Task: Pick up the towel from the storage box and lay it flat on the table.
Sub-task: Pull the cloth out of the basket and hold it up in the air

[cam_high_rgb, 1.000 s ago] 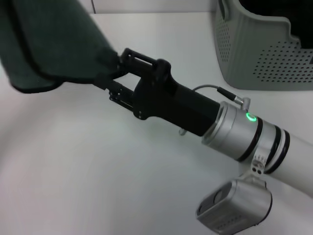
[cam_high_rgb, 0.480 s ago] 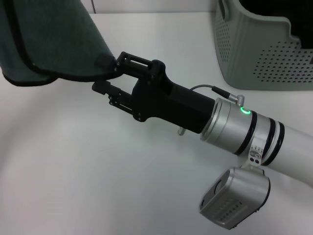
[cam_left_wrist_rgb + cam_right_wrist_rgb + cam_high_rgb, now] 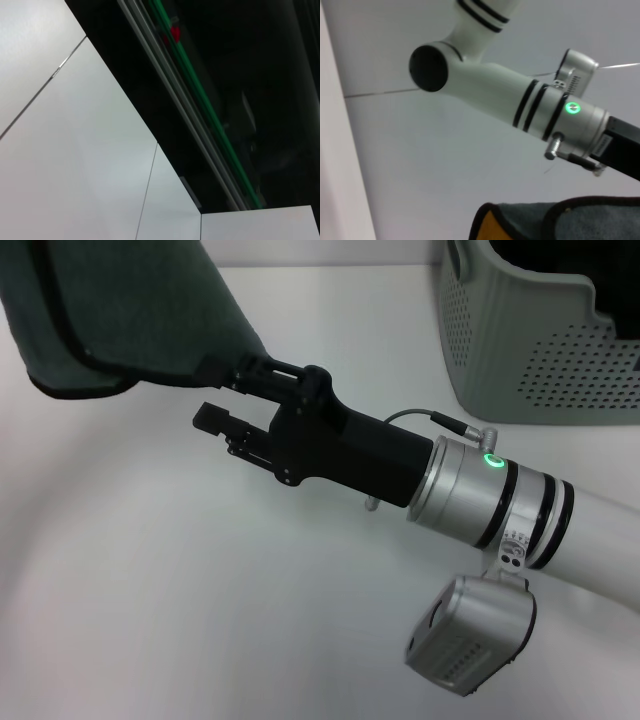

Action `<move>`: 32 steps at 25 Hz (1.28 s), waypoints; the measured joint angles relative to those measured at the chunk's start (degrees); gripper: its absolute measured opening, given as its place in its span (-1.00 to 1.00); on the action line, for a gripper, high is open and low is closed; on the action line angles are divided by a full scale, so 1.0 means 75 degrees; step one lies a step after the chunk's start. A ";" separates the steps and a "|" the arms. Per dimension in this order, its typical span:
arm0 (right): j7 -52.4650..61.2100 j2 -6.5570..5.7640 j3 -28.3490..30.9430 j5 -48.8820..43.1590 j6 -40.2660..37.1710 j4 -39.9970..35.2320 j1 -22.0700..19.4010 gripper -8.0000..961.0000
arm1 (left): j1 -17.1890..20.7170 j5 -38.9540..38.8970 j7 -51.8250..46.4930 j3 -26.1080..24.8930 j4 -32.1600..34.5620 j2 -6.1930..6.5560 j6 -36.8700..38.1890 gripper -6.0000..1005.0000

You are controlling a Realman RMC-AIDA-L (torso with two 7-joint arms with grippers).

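While the towel hangs clear of the table (image 3: 200,590), start your reading from the near side: the right arm reaches in from the lower right of the head view, running up and leftward, and the right gripper (image 3: 212,392) sits at its tip above the bare white top. Its two fingers stand apart with a plain gap between them. The upper one lies at the towel's lowest corner, and you cannot tell whether it touches or only sits beside it. The lower one is free of the cloth.

From that gripper the towel (image 3: 130,310) lies up and to the robot's left, dark green face toward the head camera. Its black-stitched lower edge runs away leftward from the corner at the fingers. Whatever holds its top is out of view, and so is the left gripper. The right wrist view shows the towel (image 3: 590,220) with a sliver of yellow beside the green, so it is folded or curled rather than spread.

I judge that you need a firm grip on that corner before lowering the cloth. Otherwise it would likely land bunched.

Farthest off, the storage box (image 3: 520,370) stands at the table's right rear, well apart from the towel.
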 joint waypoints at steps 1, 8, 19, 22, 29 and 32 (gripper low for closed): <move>-0.0065 0.0000 0.0002 0.0017 0.0037 0.0004 0.0004 0.04 | -0.0034 -0.0003 -0.0001 0.0029 -0.0040 -0.0004 0.0000 -0.97; -0.0700 0.0000 0.0043 0.0331 0.0035 0.0004 0.0005 0.03 | -0.0108 -0.0075 -0.0002 0.0159 -0.0111 -0.0001 0.0150 -0.97; -0.1395 0.0000 0.0501 0.0464 -0.0441 0.0030 -0.0068 0.03 | -0.0017 -0.0090 -0.0015 0.0182 -0.0216 0.0004 0.0259 -0.98; -0.1397 0.0000 0.0532 0.0465 -0.0808 0.0086 -0.0108 0.03 | -0.0007 -0.0095 -0.0015 0.0186 -0.0309 0.0005 0.0303 -0.98; -0.1072 0.0000 0.0459 0.0464 -0.1127 0.0115 -0.0105 0.02 | 0.0000 -0.0064 0.0041 0.0184 -0.0524 0.0001 0.0305 -0.98; -0.0710 0.0000 0.0418 0.0428 -0.1014 0.0109 -0.0048 0.02 | -0.0049 -0.0064 0.0046 0.0263 -0.0595 -0.0005 0.0305 -0.98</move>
